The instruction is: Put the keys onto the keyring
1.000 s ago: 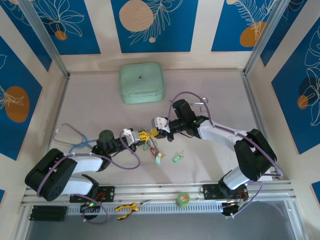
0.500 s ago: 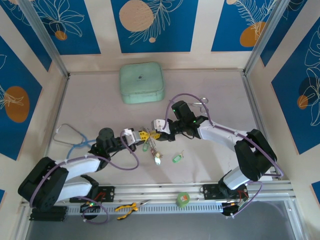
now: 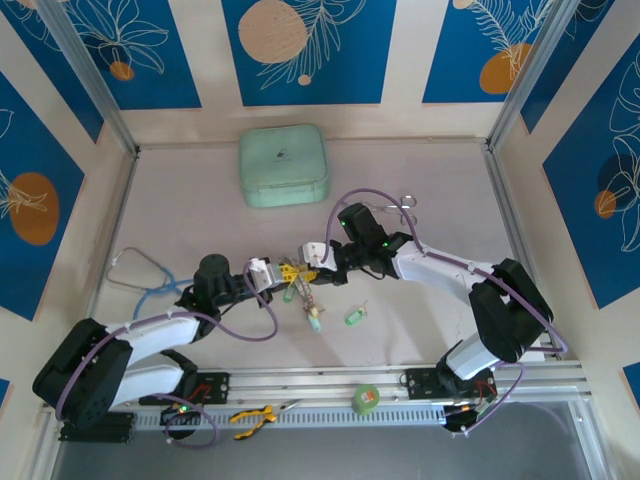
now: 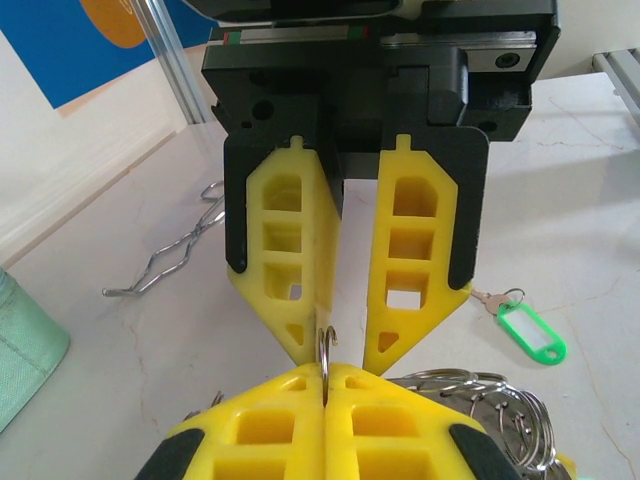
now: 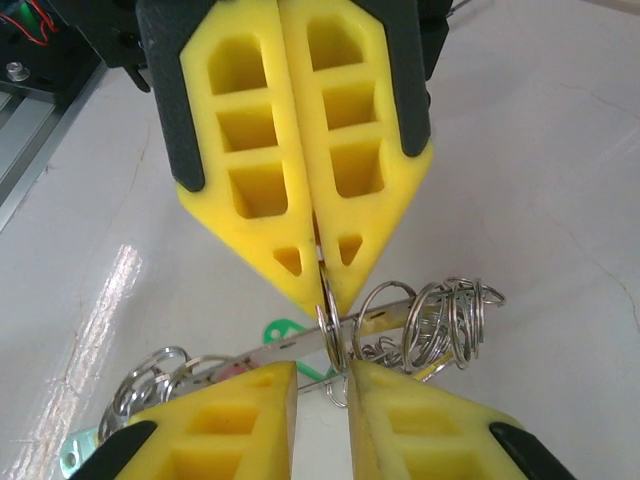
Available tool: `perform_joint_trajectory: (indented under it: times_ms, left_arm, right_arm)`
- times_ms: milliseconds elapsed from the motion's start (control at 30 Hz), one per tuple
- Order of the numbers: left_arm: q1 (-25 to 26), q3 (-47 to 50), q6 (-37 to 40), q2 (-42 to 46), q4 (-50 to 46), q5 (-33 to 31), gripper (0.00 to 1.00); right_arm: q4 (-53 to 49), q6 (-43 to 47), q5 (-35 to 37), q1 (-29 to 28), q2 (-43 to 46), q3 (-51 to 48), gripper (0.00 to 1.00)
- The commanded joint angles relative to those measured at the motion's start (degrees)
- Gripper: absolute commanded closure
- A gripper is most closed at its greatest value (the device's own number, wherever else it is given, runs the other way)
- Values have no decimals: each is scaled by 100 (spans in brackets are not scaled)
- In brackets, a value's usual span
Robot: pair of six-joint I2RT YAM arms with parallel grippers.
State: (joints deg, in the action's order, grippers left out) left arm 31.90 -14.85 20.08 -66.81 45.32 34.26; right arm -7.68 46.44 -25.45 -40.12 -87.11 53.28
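Keyring (image 4: 325,350) first: standing edge-on as a thin silvery line, being pinched between the pressed-together yellow fingers of the left tool (image 4: 325,372), over the middle of the bench (image 3: 430,300). Facing it tip to tip, right tool (image 4: 343,357) holding its yellow fingers spread, straddling the edge of the keyring with one finger on each side; touching it or not, impossible to tell. Gathering just beneath that meeting point in the overhead view, keys (image 3: 306,296) bunching together with a tangle of small split rings (image 5: 440,320), a pale green tag (image 3: 315,322) trailing at the near end. Lying flat on the bench a little to the right of the bunch, apart from it, one more key with a green tag (image 4: 530,335). Resting farther back near the right arm, forceps (image 3: 405,207); sitting toward the back wall, mint-green case (image 3: 284,166); sprawling at the left beside the left arm, stethoscope (image 3: 140,275).
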Motion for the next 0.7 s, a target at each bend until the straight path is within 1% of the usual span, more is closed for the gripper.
perform_joint_trajectory:
  times_ms: [0, 100, 200, 267, 300, 333, 400, 433, 467, 533, 600, 633, 667]
  left_arm:
    - [34, -148, 145, 38, 12, 91, 100]
    - [33, -140, 143, 54, 15, 61, 100]
    - [28, -141, 133, 80, 12, 32, 100]
    - [34, -125, 141, 90, 4, 4, 100]
    - [35, -123, 134, 104, -1, -2, 100]
    - [34, -115, 134, 119, -6, -16, 100]
    - [30, -106, 130, 140, -6, -48, 100]
    - [34, -102, 132, 149, -10, -75, 100]
    - [34, -105, 141, 150, -14, -87, 100]
    - [39, -101, 152, 159, -55, -133, 100]
    - [42, -106, 172, 143, -67, -142, 100]
    - [43, -105, 172, 124, -52, -127, 100]
    - [36, -103, 164, 116, -20, -127, 100]
  right_arm:
    - [95, -17, -95, -58, 60, 174, 79]
    - [93, -11, 93, -59, 77, 163, 77]
    - [172, -176, 304, 39, 302, -21, 76]
    - [361, -554, 493, 132, 591, -274, 75]
    - [513, -841, 717, 168, 790, -447, 73]
    - [716, -1220, 1105, 192, 996, -641, 73]
    - [966, -2402, 2150, 192, 1305, -895, 69]
    - [776, -3163, 2669, 169, 1447, -914, 66]
    - [430, -3937, 3039, 144, 1537, -855, 65]
    - [-854, -5112, 3575, 59, 1618, -564, 63]
    - [-1888, -6177, 4389, -38, 1541, -319, 63]
    - [-2626, -7083, 4696, -17, 1434, -135, 64]
    - [-3078, -7622, 4698, 26, 1363, -20, 67]
